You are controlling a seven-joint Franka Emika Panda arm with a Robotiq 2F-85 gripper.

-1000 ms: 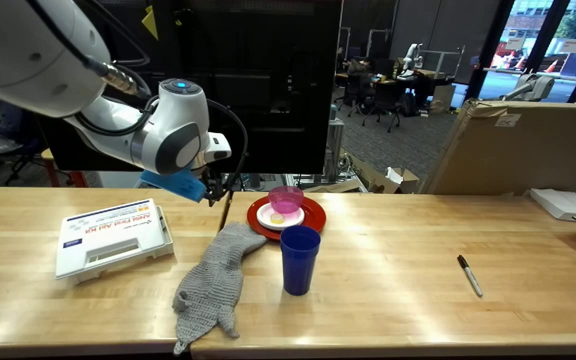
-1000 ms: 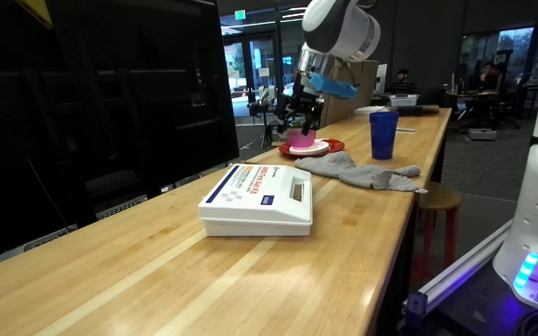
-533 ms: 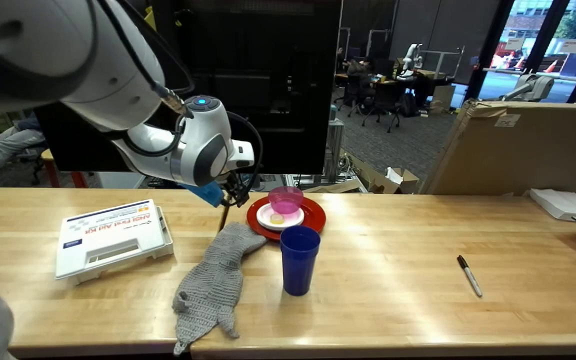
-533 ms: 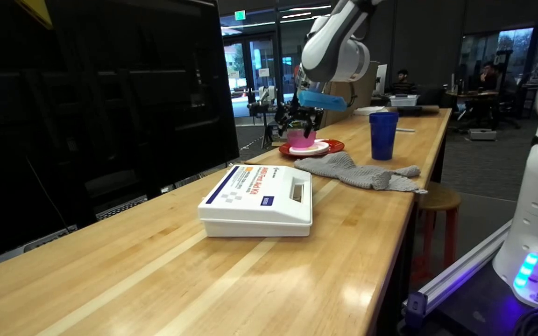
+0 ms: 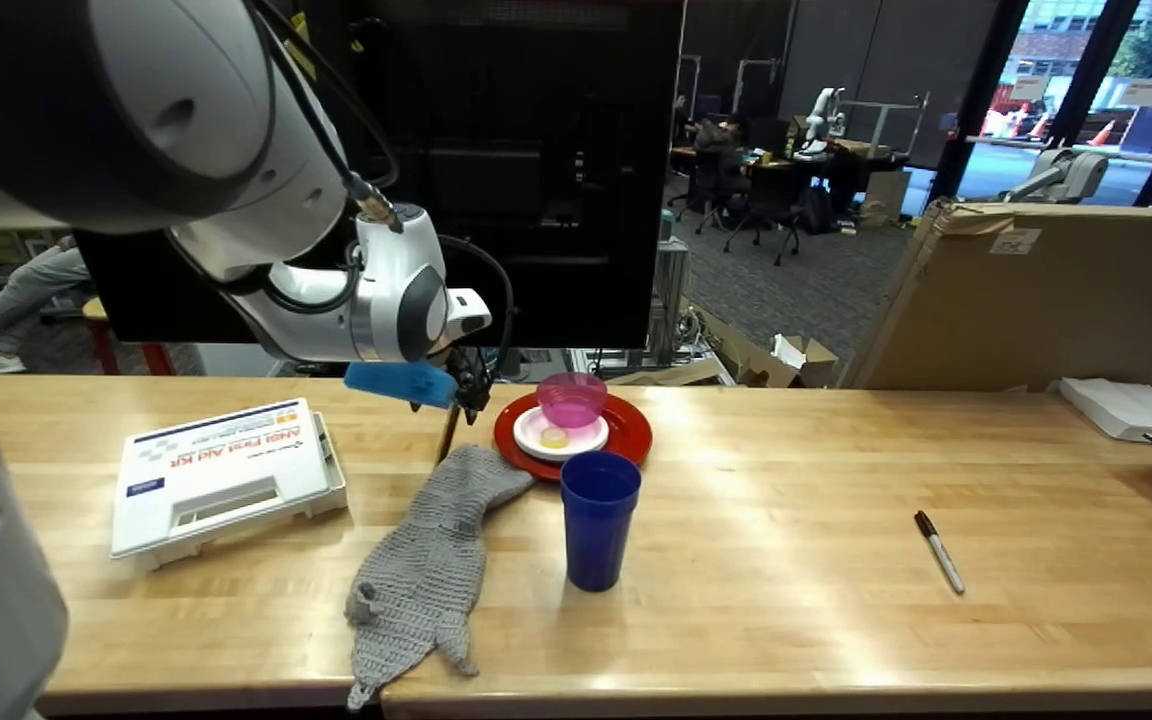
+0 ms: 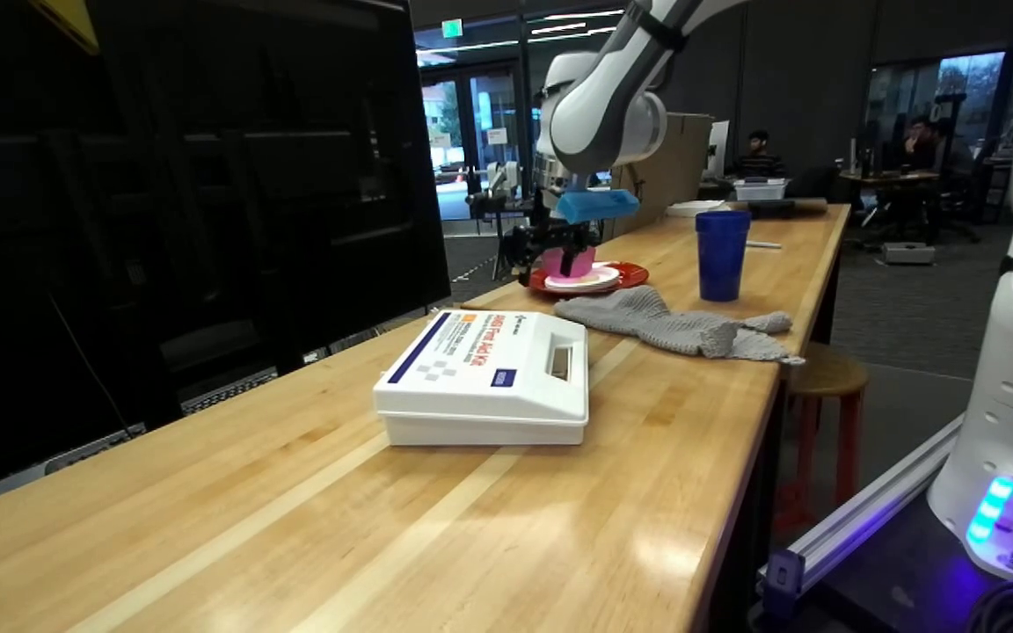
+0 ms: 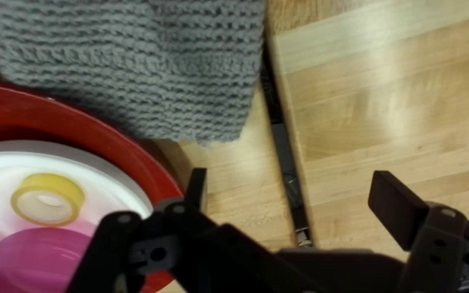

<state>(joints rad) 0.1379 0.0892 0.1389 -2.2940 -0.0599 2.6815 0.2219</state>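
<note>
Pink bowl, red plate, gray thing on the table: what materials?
Pink bowl: likely plastic, glass possible; glossy, translucent, tinting the white plate pink. Red plate: probably plastic; smooth, shiny rim. Gray knitted piece: yarn, fiber unclear; matte, with visible stitch rows.

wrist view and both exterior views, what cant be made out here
Pink bowl: wrist view, cut off by the left and bottom edges, partly behind the gripper.
Gray crocheted item: wrist view, cut off by the top edge; toy or garment, unclear.
First aid kit: both exterior views, its case hides the contents; finest print too small.
Blue cup: both exterior views, its wall hides the inner bottom.
</note>
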